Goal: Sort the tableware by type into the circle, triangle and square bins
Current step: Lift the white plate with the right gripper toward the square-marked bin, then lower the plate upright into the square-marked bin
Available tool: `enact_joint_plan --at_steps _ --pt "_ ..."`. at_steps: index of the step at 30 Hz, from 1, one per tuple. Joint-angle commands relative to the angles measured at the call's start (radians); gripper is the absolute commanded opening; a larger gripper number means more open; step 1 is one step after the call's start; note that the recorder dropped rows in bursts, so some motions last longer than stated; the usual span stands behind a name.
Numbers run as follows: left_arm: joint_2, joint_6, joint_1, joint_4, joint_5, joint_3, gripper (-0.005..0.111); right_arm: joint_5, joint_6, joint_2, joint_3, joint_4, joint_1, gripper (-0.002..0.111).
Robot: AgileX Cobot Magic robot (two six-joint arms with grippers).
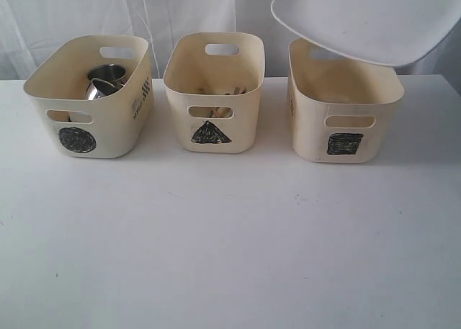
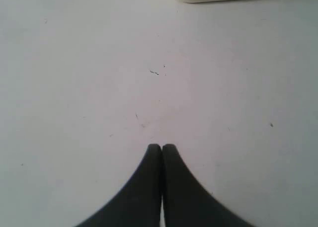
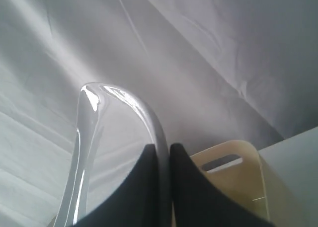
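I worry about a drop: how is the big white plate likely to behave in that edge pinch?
The white plate looks glossy, so it may slip in the right gripper. Held by one rim only, it probably levers downward. It looks rigid, likely breakable.

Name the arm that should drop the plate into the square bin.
Right: the right gripper holds the plate by its rim over the square bin. The left gripper is shut, empty, over the table.

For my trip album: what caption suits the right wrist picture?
Right pincer shut on the rim of a white plate, with a cream tub in the background.
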Motion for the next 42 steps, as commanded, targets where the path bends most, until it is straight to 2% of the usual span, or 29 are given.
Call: enact_joint_plan --at_steps 1,7,17,25,42 --pt "-0.005 -0.002 0.002 -0.004 0.013 0.009 0.0 -0.058 -0.021 0.029 -0.067 0.05 0.0 0.0" --pt "-0.005 -0.002 0.002 -0.004 0.013 0.009 0.0 -0.124 -0.095 0.071 -0.121 0.05 0.013 0.0" --pt "-0.005 -0.002 0.002 -0.004 0.013 0.009 0.0 -0.368 -0.253 0.124 -0.179 0.006 0.137 0.0" --pt "-0.005 -0.002 0.002 -0.004 0.013 0.009 0.0 -0.434 -0.317 0.194 -0.236 0.006 0.198 0.0" --pt "-0.005 -0.002 0.002 -0.004 0.013 0.009 0.0 -0.542 -0.519 0.285 -0.235 0.006 0.275 0.0"
